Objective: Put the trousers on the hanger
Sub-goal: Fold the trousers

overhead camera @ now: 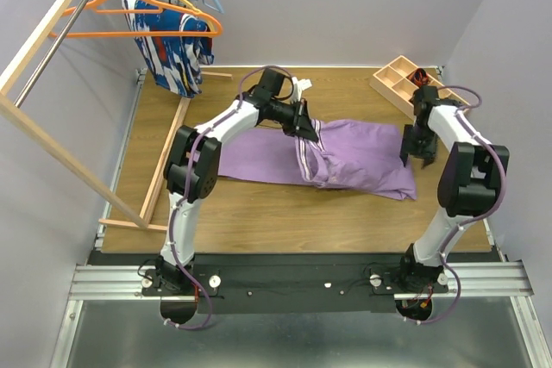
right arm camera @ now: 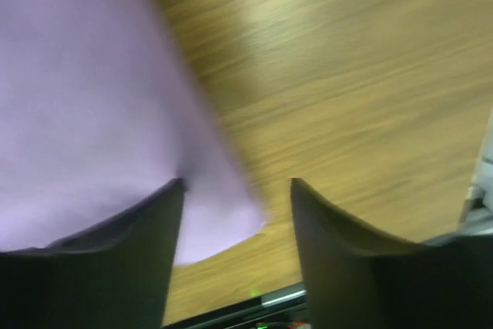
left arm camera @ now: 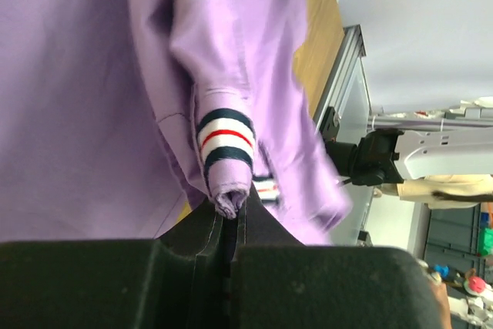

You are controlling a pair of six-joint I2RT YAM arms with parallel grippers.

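At 10 o'clock the hanger (overhead camera: 103, 34) hangs on the rack (overhead camera: 52, 15). The trousers (overhead camera: 362, 157) lie mid-table, long axis running 9 to 3 o'clock. The left gripper (left arm camera: 229, 217) is pinched tight on their striped waistband fold. At the 3 o'clock end the right gripper (right arm camera: 237, 190) stands part open, gripping nothing, a lilac corner between its fingers.

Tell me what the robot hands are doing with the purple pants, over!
Left hand shut on the trousers, at the striped waistband. Right hand open above trousers' edge, empty. Hanger hangs on the rack, not loaded. Nothing in the way.
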